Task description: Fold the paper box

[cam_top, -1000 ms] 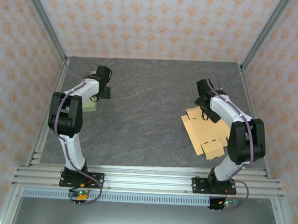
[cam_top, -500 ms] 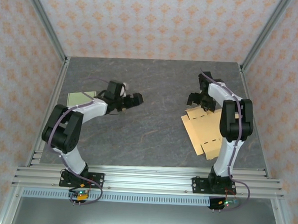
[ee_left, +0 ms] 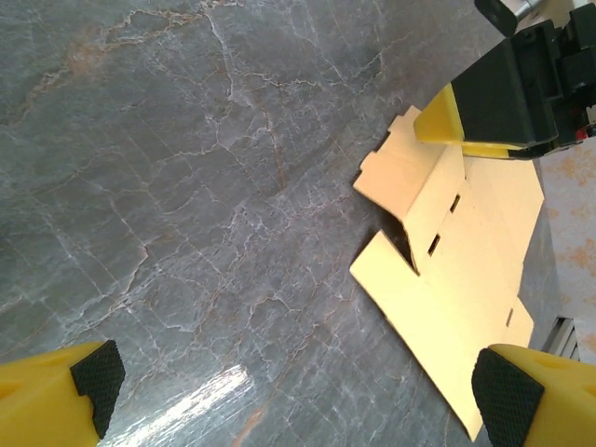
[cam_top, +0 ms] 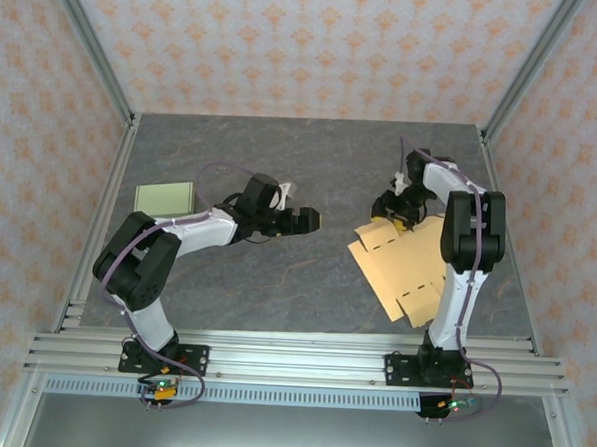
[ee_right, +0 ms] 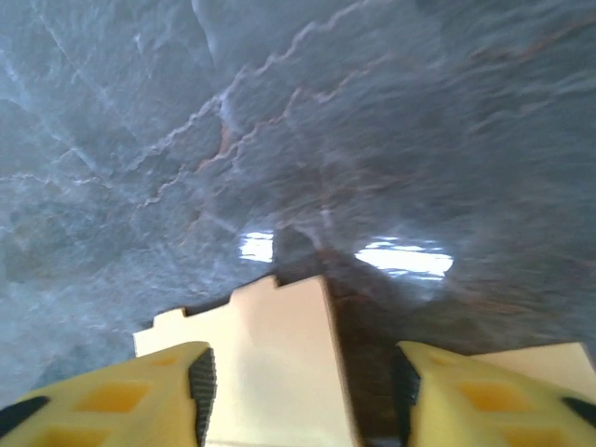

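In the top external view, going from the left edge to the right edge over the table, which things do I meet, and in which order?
green box → left gripper → flat paper box

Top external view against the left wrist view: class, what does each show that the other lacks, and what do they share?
Top external: a pale green box near the table's left edge, and both arms' bases. Left wrist: the black pads on the left fingers, seen close up. Both: the flat cardboard sheet on the grey table, with the right fingers at its far edge.
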Controlling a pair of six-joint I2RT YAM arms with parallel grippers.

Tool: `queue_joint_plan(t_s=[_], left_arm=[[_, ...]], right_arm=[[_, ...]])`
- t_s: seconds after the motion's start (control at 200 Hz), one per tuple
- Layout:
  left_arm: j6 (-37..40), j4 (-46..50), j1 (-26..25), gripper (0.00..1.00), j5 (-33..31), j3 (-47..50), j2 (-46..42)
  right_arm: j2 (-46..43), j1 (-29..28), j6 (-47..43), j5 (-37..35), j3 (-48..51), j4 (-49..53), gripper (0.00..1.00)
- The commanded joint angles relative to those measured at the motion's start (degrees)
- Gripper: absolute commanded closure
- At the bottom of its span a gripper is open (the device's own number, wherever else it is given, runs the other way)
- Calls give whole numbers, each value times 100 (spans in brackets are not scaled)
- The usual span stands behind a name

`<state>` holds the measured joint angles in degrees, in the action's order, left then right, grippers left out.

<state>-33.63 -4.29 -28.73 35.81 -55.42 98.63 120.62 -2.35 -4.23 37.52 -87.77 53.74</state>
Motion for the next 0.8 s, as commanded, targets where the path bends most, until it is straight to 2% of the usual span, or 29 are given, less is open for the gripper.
queue_joint_plan(t_s=[0.0, 0.26, 0.33, 0.491, 0.541, 0.651, 0.796], left_arm=[[269, 265, 2, 0, 106, -128, -87], [269, 301, 34, 0, 63, -80, -319], [482, 428, 81, 0, 6, -84, -440], [400, 298, 341, 0, 128, 131, -847], [410, 314, 433, 0, 119, 183, -968], [415, 206, 620, 0, 210, 331, -1214], [438, -371, 797, 0, 291, 643, -1588]], right_arm=[[164, -2, -222, 730, -45, 208, 57], [14, -4, -294, 1886, -65, 5, 81], [-27, -8, -210, 2147, -111, -83, 86], [-175, -247, -156, 2051, -343, -124, 94], [-137, -353, -149, 2043, -512, -10, 100], [-250, -645, -52, 1888, -717, -160, 100], [-553, -1010, -296, 2322, -912, -465, 100]])
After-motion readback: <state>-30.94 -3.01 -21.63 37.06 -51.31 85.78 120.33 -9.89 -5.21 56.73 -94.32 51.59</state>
